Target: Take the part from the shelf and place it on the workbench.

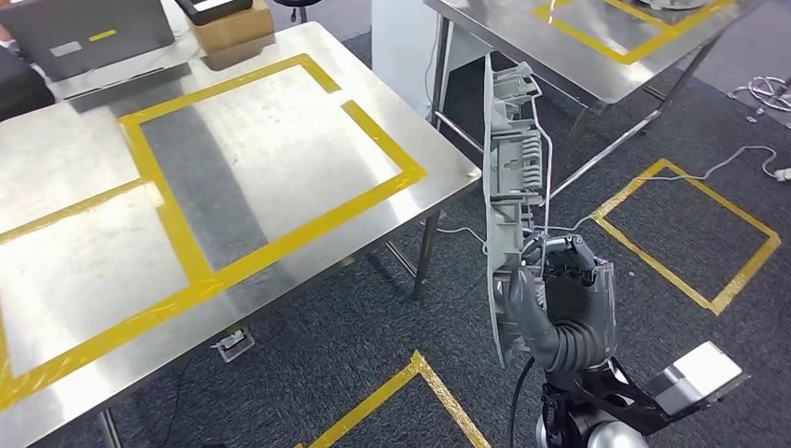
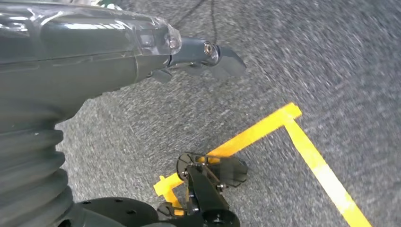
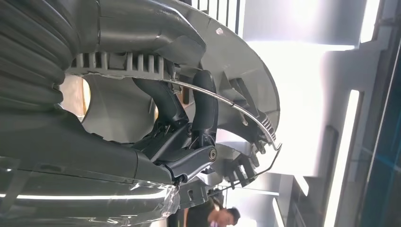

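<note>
Right hand point(image 1: 560, 299), lower right of head frame: fingers curled around lower end of grey part point(image 1: 508, 177), thumb pressed on its face. Part held upright, edge-on, over dark carpet point(image 1: 354, 345) just right of steel workbench point(image 1: 280, 140) corner, not touching bench. Yellow tape point(image 1: 168, 201) outlining rectangles on benchtop. Left hand point(image 2: 198, 52), upper left of wrist frame: fingers blurred, nothing seen in them, state could not be told.

My right robot hand point(image 1: 560, 294) is dark grey, with a thick grey thumb, darker fingers point(image 3: 204, 106) and a ribbed grey wrist cover. Below it sit a black cable and a silver arm. My left robot hand point(image 2: 142, 52) wears glossy clear film; a screw shows near its fingertip.
</note>
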You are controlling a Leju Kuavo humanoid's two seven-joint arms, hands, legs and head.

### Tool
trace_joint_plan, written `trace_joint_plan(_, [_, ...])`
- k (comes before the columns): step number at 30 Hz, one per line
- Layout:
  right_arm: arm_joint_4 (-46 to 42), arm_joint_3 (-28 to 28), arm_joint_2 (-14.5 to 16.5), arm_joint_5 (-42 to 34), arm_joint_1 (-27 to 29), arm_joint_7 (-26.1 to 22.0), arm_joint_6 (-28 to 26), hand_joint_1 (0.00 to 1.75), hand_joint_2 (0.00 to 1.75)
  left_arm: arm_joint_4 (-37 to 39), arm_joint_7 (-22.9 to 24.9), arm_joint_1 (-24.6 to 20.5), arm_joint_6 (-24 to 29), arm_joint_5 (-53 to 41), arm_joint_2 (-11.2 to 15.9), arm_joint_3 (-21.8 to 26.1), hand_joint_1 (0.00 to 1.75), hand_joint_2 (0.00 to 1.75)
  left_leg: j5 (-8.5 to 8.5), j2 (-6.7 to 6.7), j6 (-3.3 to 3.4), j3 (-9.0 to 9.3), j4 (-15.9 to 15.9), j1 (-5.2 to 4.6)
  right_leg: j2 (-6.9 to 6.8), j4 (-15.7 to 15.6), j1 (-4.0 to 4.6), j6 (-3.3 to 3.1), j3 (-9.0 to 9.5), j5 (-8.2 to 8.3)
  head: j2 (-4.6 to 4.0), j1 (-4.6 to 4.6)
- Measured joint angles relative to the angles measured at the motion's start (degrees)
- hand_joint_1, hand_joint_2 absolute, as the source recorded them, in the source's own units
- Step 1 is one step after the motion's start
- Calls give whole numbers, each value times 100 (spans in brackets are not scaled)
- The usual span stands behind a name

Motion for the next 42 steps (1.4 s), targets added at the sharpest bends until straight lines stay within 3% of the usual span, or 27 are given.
trace_joint_plan(3, [-1, 1, -1, 4, 6, 9, -3, 175, 175, 0, 30, -2, -2, -21, -8, 0, 0, 175, 18, -262, -8, 13, 3, -11, 280, -1083, 5, -113, 439, 610, 0, 45])
trace_joint_plan(5, [-1, 1, -2, 5, -6, 11, -3, 175, 175, 0, 41, -2, -4, -26, -21, 0, 0, 175, 53, -395, -60, -32, 6, 6, 412, -1416, 11, -141, 577, 685, 0, 60])
trace_joint_plan(7, [-1, 3, -1, 5, -25, 13, -3, 175, 175, 1, 44, 10, -7, -26, -20, -1, 0, 175, 86, -486, -130, -99, 9, 23, 309, -1509, 5, -147, 595, 693, 1, 78])
trace_joint_plan(9, [-2, 9, 1, 4, -42, 17, 1, 175, 175, 0, 40, 24, -9, -24, -17, -3, 0, 175, -33, -212, -186, -201, 144, -5, 168, -1613, -20, -165, 613, 736, 1, 40])
trace_joint_plan(11, [-3, 14, 1, 6, -51, 22, 5, 175, 175, -1, 34, 19, -9, -24, -20, -4, 0, 175, -374, 178, -244, -449, 674, -6, 25, -1662, -20, -185, 617, 771, -1, -36])
trace_joint_plan(13, [0, 16, 1, 7, -50, 23, 5, 175, 175, 0, 30, 13, -9, -26, -22, -4, 0, 175, -664, 255, -305, -745, 1352, 53, -134, -1658, -12, -184, 611, 770, -1, -102])
trace_joint_plan(14, [3, 19, 1, 6, -50, 25, 5, 175, 175, 0, 29, 15, -10, -26, -24, -4, 0, 175, -671, 255, -331, -793, 1488, 77, -213, -1654, -13, -177, 612, 765, -1, -131])
trace_joint_plan(15, [6, 23, 2, 5, -51, 27, 6, 175, 175, 0, 29, 18, -10, -26, -26, -4, 0, 175, -576, 271, -353, -733, 1408, 95, -288, -1650, -15, -164, 615, 757, -1, -161])
trace_joint_plan(16, [9, 27, 2, 5, -52, 28, 9, 175, 175, 0, 29, 19, -10, -26, -26, -4, 0, 175, -398, 328, -367, -561, 1110, 106, -353, -1642, -18, -145, 622, 745, -1, -186])
trace_joint_plan(17, [11, 32, 2, 5, -56, 29, 14, 175, 175, 0, 28, 18, -10, -26, -25, -4, 0, 175, -239, 476, -376, -340, 706, 102, -414, -1630, -17, -116, 632, 726, -1, -205])
trace_joint_plan(19, [13, 43, 2, 6, -81, 38, 27, 175, 175, 0, 25, 10, -10, -26, -32, -4, 0, 175, -66, 746, -316, -26, 117, 63, -514, -1589, 7, -50, 646, 686, -1, -227])
trace_joint_plan(20, [13, 50, 2, 7, -98, 45, 33, 175, 175, 0, 23, 9, -10, -26, -38, -4, 0, 175, -68, 810, -265, 18, 13, 36, -561, -1578, 18, -23, 653, 674, -1, -220])
trace_joint_plan(22, [12, 68, 4, 7, -130, 64, 41, 175, 175, 0, 22, 13, -9, -25, -47, -4, 0, 175, -62, 697, -156, 0, 8, 7, -658, -1578, 13, 23, 673, 661, 0, -194])
trace_joint_plan(24, [13, 87, 3, 2, -158, 81, 45, 175, 175, 1, 26, 9, -7, -23, -52, -4, 0, 175, -41, 553, -76, -1, -6, 17, -537, -1459, -19, 79, 649, 528, 0, -168])
trace_joint_plan(25, [14, 94, 1, -1, -168, 91, 50, 175, 175, 1, 29, 1, -7, -23, -57, -4, 0, 175, -28, 477, -42, 4, -15, 26, -394, -1237, -31, 100, 565, 372, 0, -148])
trace_joint_plan(27, [15, 106, -2, -6, -174, 106, 60, 175, 175, 1, 38, -10, -6, -23, -73, -4, 0, 175, -11, 320, 6, 0, -15, 20, -114, -478, -41, 109, 240, -21, 0, -91])
trace_joint_plan(29, [22, 125, -2, -16, -174, 117, 66, 175, 175, 0, 50, -8, -6, -24, -95, -4, 0, 175, 1, 145, 31, -2, -14, -6, -39, 112, -28, 83, -45, -185, 0, -49])
trace_joint_plan(30, [27, 132, -2, -24, -175, 122, 66, 175, 175, 0, 57, -4, -6, -24, -102, -4, 0, 175, 6, 54, 39, 1, -13, -21, -26, 124, -18, 54, -72, -103, 0, -28])
trace_joint_plan(31, [31, 137, -2, -30, -176, 126, 67, 175, 175, 0, 61, -1, -5, -24, -105, -4, 0, 175, 10, -33, 44, 6, -13, -35, -8, -73, -8, 17, -7, 75, -1, -5])
trace_joint_plan(32, [32, 138, -2, -33, -180, 128, 67, 175, 175, 0, 65, 0, -5, -24, -108, -4, 0, 175, 14, -119, 46, 14, -13, -46, 37, -429, 6, -27, 127, 313, -1, 19])
trace_joint_plan(34, [32, 138, -2, -37, -187, 130, 67, 175, 175, 1, 66, -2, -5, -24, -115, -4, 0, 175, 26, -262, 35, 10, -9, -55, 263, -1122, 21, -114, 408, 657, 0, 35])
trace_joint_plan(36, [31, 138, -3, -38, -196, 132, 67, 175, 175, 1, 71, -2, -4, -25, -131, -4, 0, 175, 56, -377, -11, -36, -5, -29, 394, -1422, 39, -161, 527, 735, 0, 44])
trace_joint_plan(37, [31, 138, -3, -39, -201, 132, 66, 175, 175, 1, 75, 0, -4, -26, -137, -4, 0, 175, 77, -435, -44, -68, -6, -18, 352, -1471, 46, -169, 534, 738, 1, 56])
trace_joint_plan(38, [31, 138, -3, -41, -209, 133, 66, 175, 175, 0, 79, 5, -3, -26, -135, -4, 0, 175, 80, -434, -72, -98, -1, -12, 281, -1524, 36, -175, 546, 746, 1, 77])
trace_joint_plan(39, [31, 139, -2, -44, -209, 134, 65, 175, 175, -1, 82, 13, -2, -26, -137, -4, 0, 175, 46, -301, -101, -133, 31, -30, 214, -1584, 20, -180, 564, 761, 0, 74])
trace_joint_plan(40, [28, 138, -1, -46, -211, 136, 64, 175, 175, -1, 81, 16, 0, -25, -135, -4, 0, 175, -50, -112, -132, -202, 149, -39, 145, -1641, 3, -185, 582, 782, 1, 47])
trace_joint_plan(42, [25, 138, -3, -49, -201, 138, 64, 175, 175, -2, 77, 15, 1, -23, -138, -4, 0, 175, -392, 261, -203, -467, 703, -19, 26, -1696, -10, -189, 603, 809, 1, -33])
